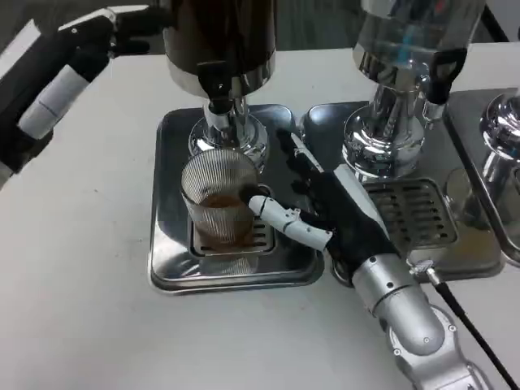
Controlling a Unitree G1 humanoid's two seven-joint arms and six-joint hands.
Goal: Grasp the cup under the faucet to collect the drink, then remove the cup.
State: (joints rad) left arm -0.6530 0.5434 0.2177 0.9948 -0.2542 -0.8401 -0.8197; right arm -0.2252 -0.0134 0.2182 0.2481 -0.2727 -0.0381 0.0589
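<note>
A ribbed clear cup (219,199) with brown drink in its bottom stands on the drip grate (262,237) of the left steel tray (166,203), right under the faucet (218,91) of the dark dispenser (219,32). My right hand (329,213) lies just right of the cup. Its white thumb (284,221) reaches across to the cup's right side and touches it, while its black fingers (296,162) stretch past the cup toward the dispenser's base, apart from the glass. My left hand (97,41) is raised at the upper left, its dark fingers pointing at the dispenser's side.
A second dispenser (398,49) with a clear tank stands on its own steel tray (467,260) to the right, close behind my right wrist. A third chrome base (500,122) shows at the right edge. White table (81,325) lies open in front and to the left.
</note>
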